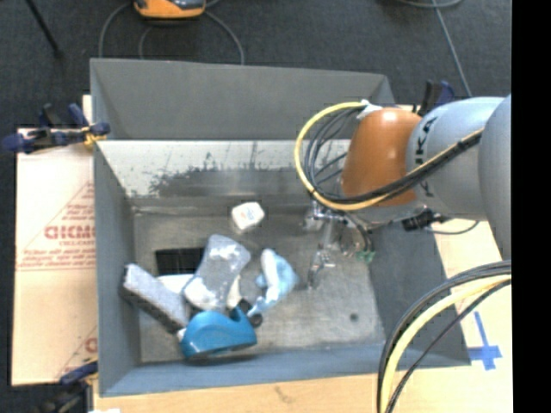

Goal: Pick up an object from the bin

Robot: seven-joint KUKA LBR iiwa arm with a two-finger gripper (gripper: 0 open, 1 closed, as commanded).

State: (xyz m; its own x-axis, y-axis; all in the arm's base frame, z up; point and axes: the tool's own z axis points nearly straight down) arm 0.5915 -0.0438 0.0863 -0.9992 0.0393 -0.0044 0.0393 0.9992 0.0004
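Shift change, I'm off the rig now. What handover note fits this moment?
Gripper: low over bare floor in the right half of the bin, nothing seen in it.
Things: pale blue crumpled piece nearest, at its view-left; beyond, a heap with a clear bag, blue tape dispenser, grey block; small white piece apart by the back wall.
Done: nothing picked.
Left: grasp one thing, lift it out.

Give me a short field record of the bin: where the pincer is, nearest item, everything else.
bin: grey metal, arm reaching in from the right
pincer: low over bare floor, right of the heap
nearest item: pale blue and white crumpled piece, just to its left
heap: clear plastic packet, blue rounded object, grey block, front left
apart: small white object, alone near the back wall
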